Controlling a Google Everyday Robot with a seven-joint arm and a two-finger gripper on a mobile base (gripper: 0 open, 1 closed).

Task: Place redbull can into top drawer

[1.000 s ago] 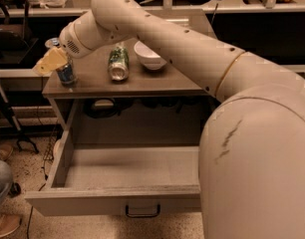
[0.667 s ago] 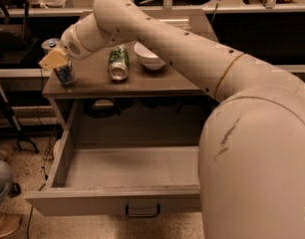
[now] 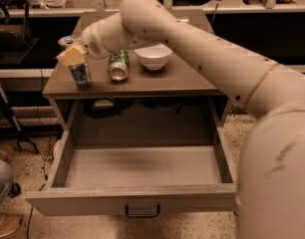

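Observation:
The redbull can [image 3: 81, 74], slim, blue and silver, is upright at the front left of the cabinet top [image 3: 167, 81]. My gripper [image 3: 73, 56], with yellowish fingers [image 3: 72, 55], is clamped around the can's upper part, reaching from the right. Whether the can's base touches the top or hangs just above it I cannot tell. The top drawer [image 3: 132, 200] is pulled wide open below, its inside bare, with the dark pull handle [image 3: 142, 212] at the centre of the front panel.
A green patterned can [image 3: 118, 65] lies on its side next to the redbull can. A white bowl [image 3: 153, 57] stands to its right. My arm [image 3: 212, 49] spans the right of the view. A person's leg and shoe [image 3: 0, 193] are at the left.
The gripper and the redbull can have shifted to the right along the cabinet's front edge, closer to the green can. The drawer has stayed open.

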